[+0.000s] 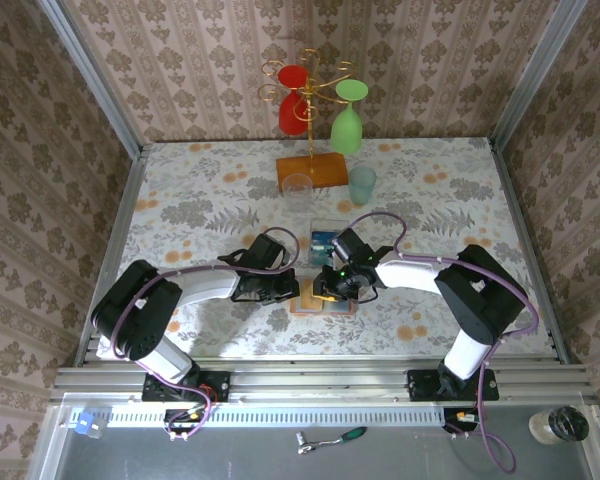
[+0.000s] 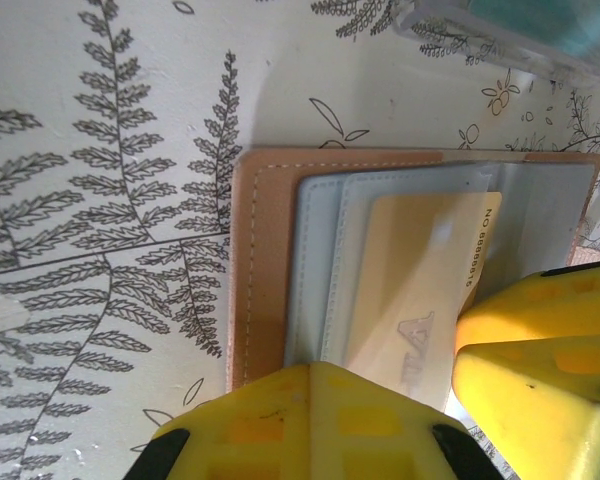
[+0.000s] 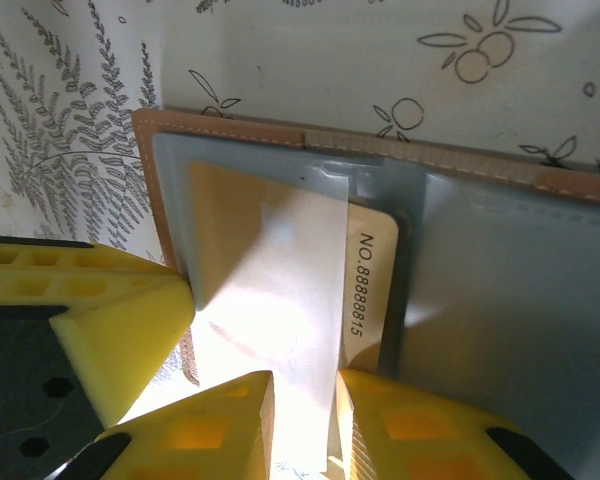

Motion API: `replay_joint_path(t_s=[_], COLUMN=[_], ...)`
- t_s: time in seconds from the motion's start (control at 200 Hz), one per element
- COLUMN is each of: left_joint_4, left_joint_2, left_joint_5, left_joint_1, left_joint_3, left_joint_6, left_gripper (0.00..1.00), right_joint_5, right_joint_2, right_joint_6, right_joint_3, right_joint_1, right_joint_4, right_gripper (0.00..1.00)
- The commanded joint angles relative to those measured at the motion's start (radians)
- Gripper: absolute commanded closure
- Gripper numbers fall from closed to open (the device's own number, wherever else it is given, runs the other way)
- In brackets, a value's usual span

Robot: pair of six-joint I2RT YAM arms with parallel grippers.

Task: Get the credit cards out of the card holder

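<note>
The small salmon-brown folding card holder (image 1: 304,305) (image 2: 265,270) lies open on the fern-patterned tablecloth (image 1: 180,205), between both grippers, with its blue-grey pockets facing up. A tan-orange credit card (image 2: 420,280) (image 3: 365,285) printed with a number sits in one pocket, partly under a clear window. The left gripper (image 1: 288,291) (image 2: 310,400) is closed, its yellow fingers at the holder's left edge. Close beside it, the right gripper (image 1: 332,289) (image 3: 305,405) has its jaws narrowly apart with a pale, glaring strip between them; whether it pinches anything I cannot tell. Just beyond stands a clear plastic box (image 1: 325,238) (image 2: 480,35) of teal cards (image 2: 540,20). Farther back are a clear tumbler (image 1: 298,190), a pale teal cup (image 1: 361,185) and an orange wooden rack base (image 1: 313,168)
</note>
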Motion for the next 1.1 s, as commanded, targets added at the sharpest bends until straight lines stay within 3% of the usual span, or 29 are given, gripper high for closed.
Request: replay_joint_path(t_s=[0.0,0.535,1.095], left_joint_4=[-0.021,-0.050,-0.085], left_joint_2=[0.024,-0.013,-0.038], left_joint_5=[-0.001,-0.011,-0.015], left_joint_1=[-0.005,-0.005,-0.026], left_joint_3=[-0.016,0.004,0.080], left_joint_6=[0.010,0.013,0.012], left_gripper=[0.98,0.98,0.97], right_joint_5=[0.060,0.091,0.064], right_joint_2=[-0.015,-0.022,-0.097], right_joint_6=[-0.032,-0.074,-0.039], right_joint_3=[0.016,0.060,-0.006], right_joint_1=[0.005,0.005,-0.017], right_joint_4=[-0.074,-0.116,-0.066], right_gripper=[0.76,0.76,0.75])
